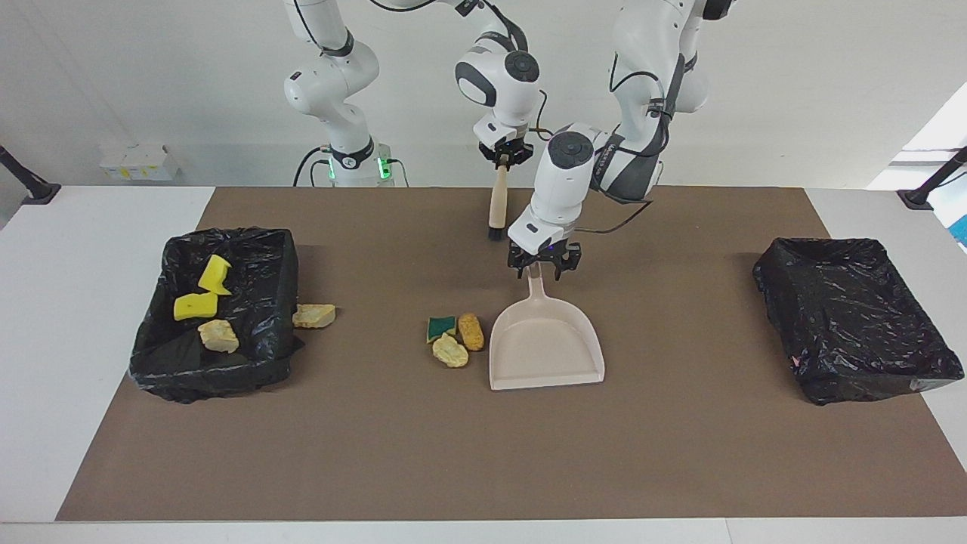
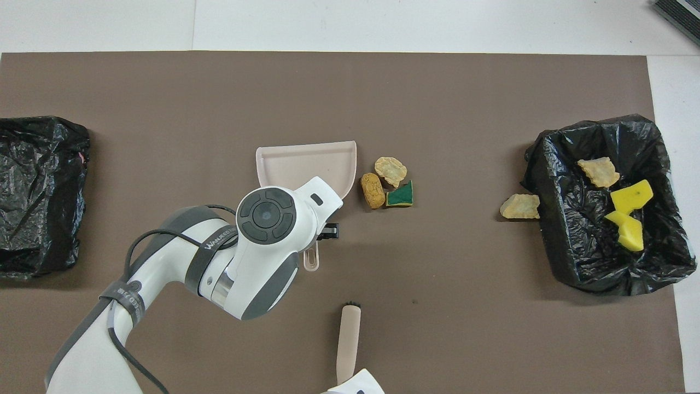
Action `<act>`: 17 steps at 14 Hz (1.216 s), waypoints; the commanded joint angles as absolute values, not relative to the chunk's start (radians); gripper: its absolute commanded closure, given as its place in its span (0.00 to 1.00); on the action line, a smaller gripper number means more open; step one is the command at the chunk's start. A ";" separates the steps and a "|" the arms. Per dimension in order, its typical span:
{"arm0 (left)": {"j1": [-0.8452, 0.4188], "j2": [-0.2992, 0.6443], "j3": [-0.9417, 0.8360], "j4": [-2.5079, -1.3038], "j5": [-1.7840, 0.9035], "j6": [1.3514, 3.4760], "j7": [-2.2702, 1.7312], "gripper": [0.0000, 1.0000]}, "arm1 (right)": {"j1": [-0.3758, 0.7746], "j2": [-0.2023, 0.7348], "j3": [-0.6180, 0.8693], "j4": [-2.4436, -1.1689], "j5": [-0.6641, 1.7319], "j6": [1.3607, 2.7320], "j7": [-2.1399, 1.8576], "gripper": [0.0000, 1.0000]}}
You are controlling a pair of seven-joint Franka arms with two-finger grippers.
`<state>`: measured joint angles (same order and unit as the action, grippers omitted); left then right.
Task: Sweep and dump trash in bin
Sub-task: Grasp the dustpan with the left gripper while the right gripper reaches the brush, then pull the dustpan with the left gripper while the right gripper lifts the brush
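Left hand (image 1: 545,266) astride dustpan (image 1: 545,344) handle, grip unclear: close squarely, keep pan flat; right hand (image 1: 505,156) pinching brush (image 1: 496,208).

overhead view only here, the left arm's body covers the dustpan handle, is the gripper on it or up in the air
Observer: From the facing view the left gripper is down low at the end of the dustpan handle, not high over it.
Operator: ok and the brush, i only see its lower part at my bottom edge
Observer: The right gripper is shut on the top of the brush, which hangs from it slightly tilted, bristles down.
Operator: pan lifted yet
Observer: No, the dustpan lies flat on the mat.
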<state>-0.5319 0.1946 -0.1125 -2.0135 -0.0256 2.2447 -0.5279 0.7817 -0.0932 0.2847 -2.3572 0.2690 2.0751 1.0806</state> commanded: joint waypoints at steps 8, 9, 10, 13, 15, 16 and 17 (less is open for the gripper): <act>-0.528 0.239 -0.106 -1.976 0.121 2.286 -0.522 0.77 | 0.499 -0.051 0.287 -2.175 0.013 1.816 1.062 1.00; -0.528 0.239 -0.106 -1.977 0.144 2.278 -0.515 0.80 | 0.456 -0.042 0.287 -2.175 -0.047 1.800 1.019 1.00; -0.528 0.239 -0.106 -1.977 0.168 2.272 -0.493 0.84 | 0.398 -0.035 0.288 -2.175 -0.081 1.766 0.943 1.00; -0.496 0.224 -0.089 -1.976 0.183 2.241 -0.333 0.86 | 0.269 -0.026 0.288 -2.190 -0.254 1.717 0.783 1.00; -0.453 0.224 -0.089 -1.945 0.183 2.226 -0.179 0.86 | 0.180 -0.025 0.288 -2.213 -0.375 1.715 0.650 1.00; -0.442 0.225 -0.089 -1.933 0.183 2.195 -0.123 0.86 | 0.143 -0.026 0.288 -2.223 -0.440 1.715 0.611 1.00; -0.439 0.225 -0.087 -1.930 0.183 2.181 -0.062 0.87 | 0.118 -0.026 0.288 -2.226 -0.475 1.720 0.588 1.00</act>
